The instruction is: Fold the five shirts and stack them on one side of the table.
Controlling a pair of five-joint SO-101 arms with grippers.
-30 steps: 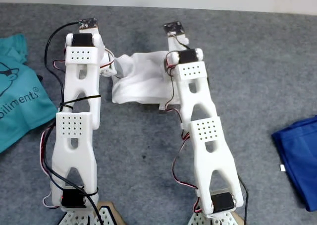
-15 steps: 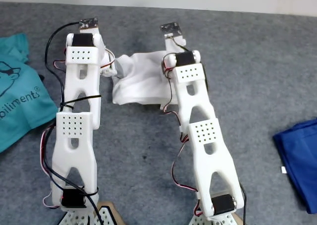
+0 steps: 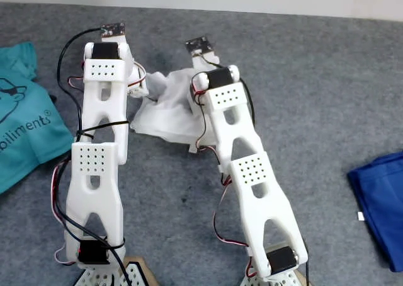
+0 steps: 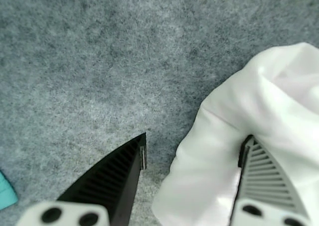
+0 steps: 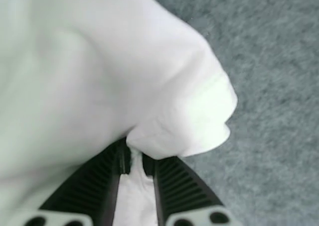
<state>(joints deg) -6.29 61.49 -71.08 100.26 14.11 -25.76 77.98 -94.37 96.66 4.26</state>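
Note:
A crumpled white shirt (image 3: 165,113) lies on the grey carpet between the two arms at the far middle. My right gripper (image 5: 135,159) is shut on a fold of the white shirt (image 5: 99,71), with cloth pinched between its black fingers (image 5: 169,178). My left gripper (image 4: 195,139) stands open at the shirt's left edge. One of its fingers (image 4: 260,171) rests against the white shirt (image 4: 259,101), and the other hangs over bare carpet. In the high view the right arm (image 3: 230,109) covers part of the shirt.
A teal printed shirt (image 3: 25,128) lies spread at the table's left edge. A blue shirt (image 3: 381,201) lies at the right edge. Grey carpet (image 3: 315,78) covers the table, with open room at the far right and between the arm bases.
The right arm has swung left, pulling the white shirt's right side with it and bunching the cloth toward the left arm. The left arm has stayed still.

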